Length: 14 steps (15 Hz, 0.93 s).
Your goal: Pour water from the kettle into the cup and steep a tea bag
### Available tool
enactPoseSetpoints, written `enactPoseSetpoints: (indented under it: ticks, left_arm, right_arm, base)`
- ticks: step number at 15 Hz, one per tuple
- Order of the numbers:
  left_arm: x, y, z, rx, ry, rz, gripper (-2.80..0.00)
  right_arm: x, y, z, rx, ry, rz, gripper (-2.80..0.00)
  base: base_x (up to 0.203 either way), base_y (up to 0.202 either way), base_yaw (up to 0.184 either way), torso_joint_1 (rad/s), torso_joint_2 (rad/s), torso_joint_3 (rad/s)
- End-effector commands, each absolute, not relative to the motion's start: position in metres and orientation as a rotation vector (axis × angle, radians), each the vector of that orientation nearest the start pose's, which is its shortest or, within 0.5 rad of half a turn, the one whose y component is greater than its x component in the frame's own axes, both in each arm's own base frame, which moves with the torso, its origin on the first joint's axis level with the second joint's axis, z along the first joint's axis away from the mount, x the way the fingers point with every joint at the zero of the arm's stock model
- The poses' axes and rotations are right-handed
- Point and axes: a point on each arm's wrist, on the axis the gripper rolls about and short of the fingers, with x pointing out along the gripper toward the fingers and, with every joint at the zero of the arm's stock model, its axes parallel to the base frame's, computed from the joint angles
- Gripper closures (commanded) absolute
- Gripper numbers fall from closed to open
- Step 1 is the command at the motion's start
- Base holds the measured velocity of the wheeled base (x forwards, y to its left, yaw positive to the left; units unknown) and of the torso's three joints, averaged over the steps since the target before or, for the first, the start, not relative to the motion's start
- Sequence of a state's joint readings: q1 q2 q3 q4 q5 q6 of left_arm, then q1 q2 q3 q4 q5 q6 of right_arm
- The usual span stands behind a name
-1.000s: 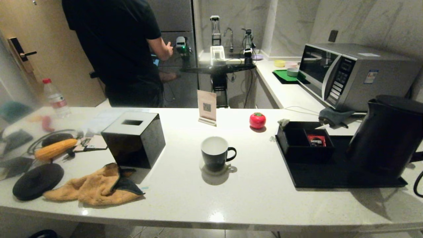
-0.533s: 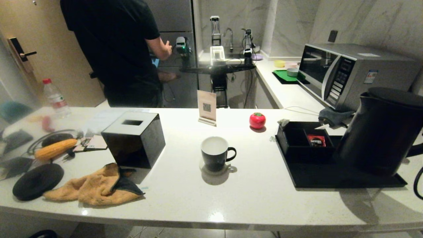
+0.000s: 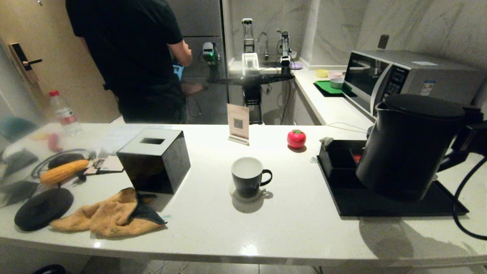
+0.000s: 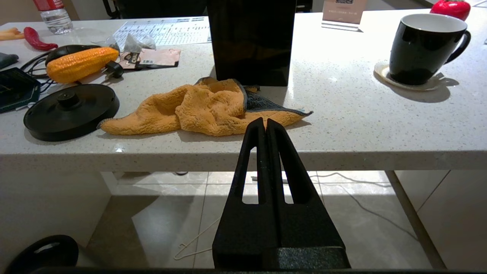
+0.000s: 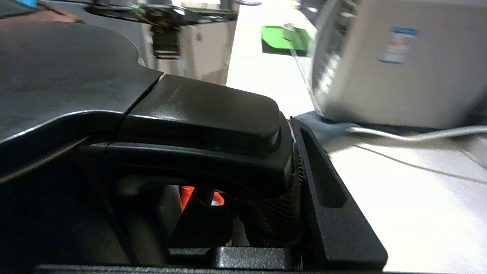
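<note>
The black kettle (image 3: 407,148) hangs above the black tray (image 3: 380,207), upright, with its spout toward the cup. My right gripper (image 3: 462,140) is shut on the kettle's loop handle (image 5: 213,125) at the far right, and one finger (image 5: 323,175) presses against its side. The black cup (image 3: 247,177) with a white inside stands on a coaster at mid-counter; it also shows as the cup (image 4: 422,49) in the left wrist view. A tiny pale grey-green tea bag (image 3: 326,141) lies at the organiser box's back left corner. No water shows. My left gripper (image 4: 265,122) is shut and empty, in front of the counter's front edge.
A black organiser box (image 3: 335,163) sits on the tray, its red sachet (image 3: 356,158) mostly hidden by the kettle. A black tissue box (image 3: 154,160), orange cloth (image 3: 110,217), kettle base (image 3: 43,207) and corn cob (image 3: 62,171) lie left. A microwave (image 3: 411,83) and a person (image 3: 133,57) stand behind.
The kettle has risen off the tray and moved left toward the cup, now covering the red sachet. My right gripper has come into the head view. The cup has not moved.
</note>
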<state>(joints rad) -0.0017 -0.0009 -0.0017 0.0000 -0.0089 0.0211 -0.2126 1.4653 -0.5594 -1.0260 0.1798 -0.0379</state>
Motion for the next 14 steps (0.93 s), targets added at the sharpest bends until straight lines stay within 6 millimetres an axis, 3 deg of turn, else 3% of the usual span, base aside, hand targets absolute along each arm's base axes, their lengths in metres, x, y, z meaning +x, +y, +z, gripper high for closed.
enactPoseSetpoints:
  ticks: [1, 9, 14]
  left_arm:
    - [-0.023, 0.000, 0.076, 0.021, -0.002, -0.011, 0.00]
    - [-0.023, 0.000, 0.076, 0.021, -0.002, -0.011, 0.00]
    - [-0.023, 0.000, 0.076, 0.021, -0.002, -0.011, 0.00]
  right_arm:
    - [0.234, -0.027, 0.221, -0.056, -0.129, -0.005, 0.00]
    - [0.239, 0.013, 0.215, -0.094, -0.082, 0.004, 0.00]
    - [0.252, 0.040, 0.209, -0.121, -0.052, 0.002, 0.00]
  base:
    - [0.000, 0.000, 0.000, 0.000, 0.00, 0.000]
    - [0.000, 0.000, 0.000, 0.000, 0.00, 0.000]
    - [0.000, 0.000, 0.000, 0.000, 0.00, 0.000]
